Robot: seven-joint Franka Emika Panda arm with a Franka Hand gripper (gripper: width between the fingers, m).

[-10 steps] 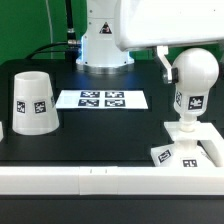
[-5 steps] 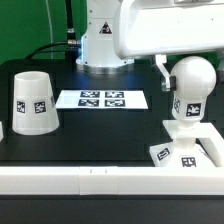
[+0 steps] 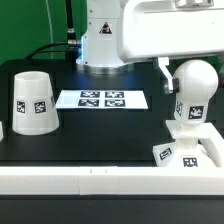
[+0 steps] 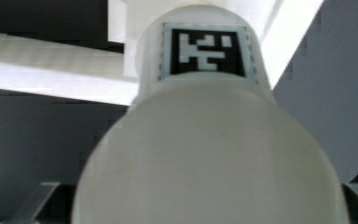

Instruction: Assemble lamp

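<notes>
At the counter's [image 3: 110,135] corner nearest the camera, on the exterior view's right, the gripper [image 3: 192,88] of a white robot arm [image 3: 150,30] clamps the lamp's round bulb [image 3: 197,72]. One black finger [image 3: 165,78] presses the bulb's side toward the exterior view's left; the other shows at the bulb's right side, at the picture's edge. The bulb leans slightly, and its short neck meets the raised centre of the flat square base [image 3: 186,152], which lies against the counter's white rim. Whether the neck is fully seated cannot be told.

From the wrist view, the bulb [image 4: 202,150] fills the space between the jaws, with a black-and-white tag [image 4: 208,50] on its far end.

The tapered shade [image 3: 33,102] stands mouth down near the counter's edge on the exterior view's left, well apart from the other parts. The marker board [image 3: 102,99] lies flat between shade and bulb, toward the counter's far edge.
</notes>
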